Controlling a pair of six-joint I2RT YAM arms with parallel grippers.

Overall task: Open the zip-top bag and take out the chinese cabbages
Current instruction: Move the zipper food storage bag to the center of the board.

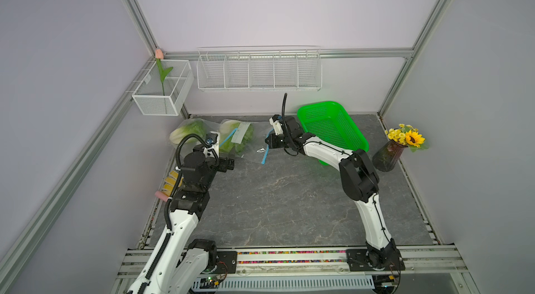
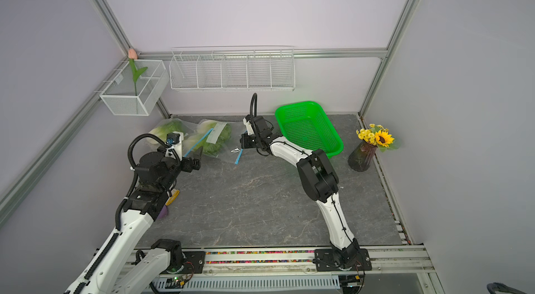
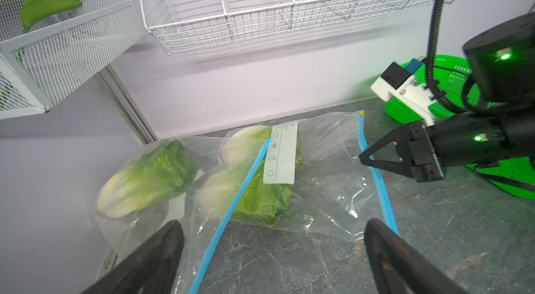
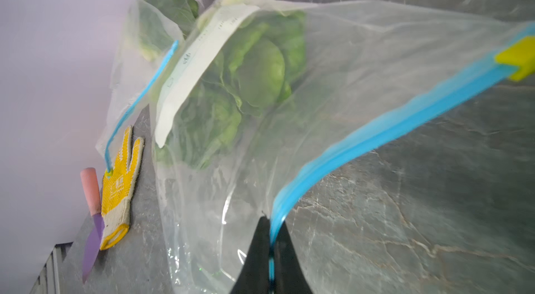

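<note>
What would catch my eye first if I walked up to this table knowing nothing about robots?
Probably the bright green basket at the back of the table, right of centre, and the sunflower bouquet at the right edge. Next, the right gripper pinching the blue zip strip of a clear bag of chinese cabbages at the back left, with the left gripper open nearby.

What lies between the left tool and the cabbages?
Only the clear bag and a blue zip strip across it lie between the open left tool and the cabbages, as the left wrist view shows.
</note>
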